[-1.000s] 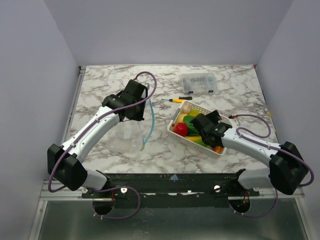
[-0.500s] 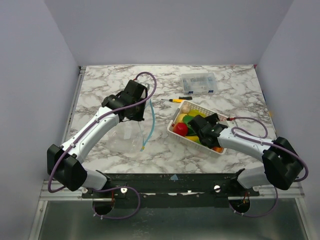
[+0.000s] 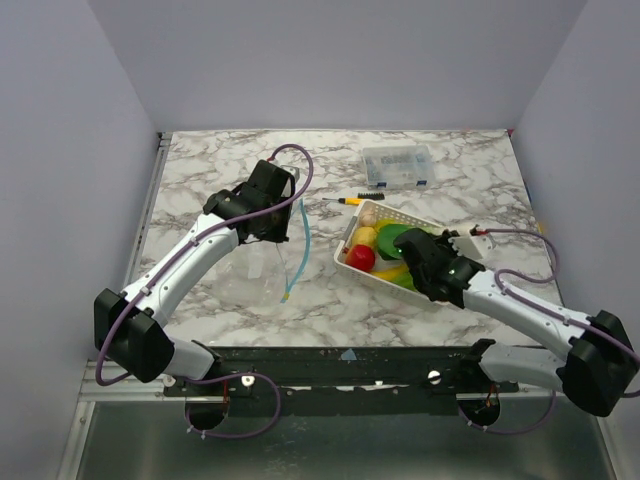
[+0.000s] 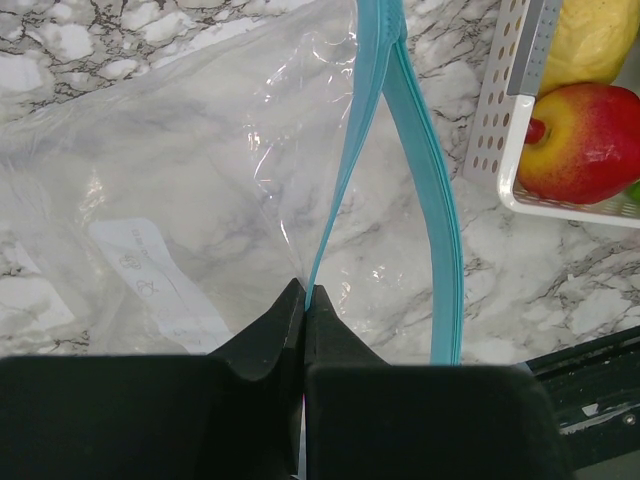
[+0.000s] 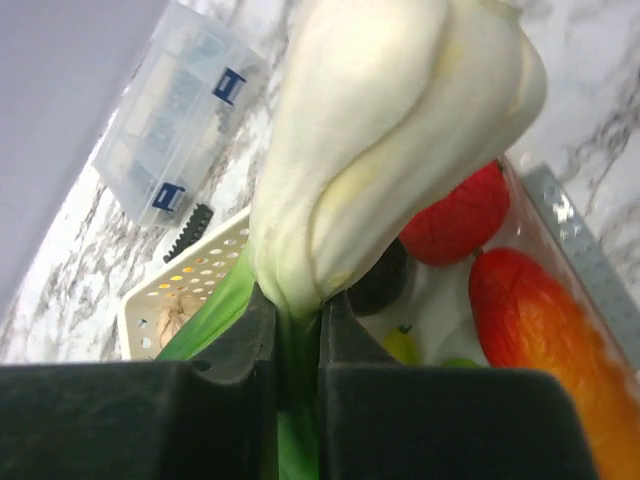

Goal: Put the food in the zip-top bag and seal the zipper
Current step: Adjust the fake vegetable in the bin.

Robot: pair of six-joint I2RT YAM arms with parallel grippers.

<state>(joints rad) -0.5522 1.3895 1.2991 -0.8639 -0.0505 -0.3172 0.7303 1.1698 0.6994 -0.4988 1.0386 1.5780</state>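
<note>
The clear zip-top bag [image 3: 262, 275] lies on the marble to the left of the basket, and its light-blue zipper [image 3: 300, 235] stands open in a loop. My left gripper [image 4: 305, 290] is shut on one strand of the zipper [image 4: 350, 150]; the other strand curves free to the right. Over the basket, my right gripper [image 5: 297, 300] is shut on the green stem of a leek-like white-green food piece [image 5: 390, 130], its white bulb pointing away. More food lies in the basket: a red-yellow apple [image 3: 362, 258], a yellow piece [image 3: 365, 237] and red pieces [image 5: 460, 215].
The white slotted basket [image 3: 347, 262] sits at centre right, close to the bag's mouth. A small clear lidded box [image 3: 397, 164] stands at the back, with a small yellow-handled tool [image 3: 350, 200] in front of it. Grey walls close in three sides.
My right gripper went from open to shut on the leek-like piece in the basket, and its arm swung out to the right. The left arm and bag stayed still.
</note>
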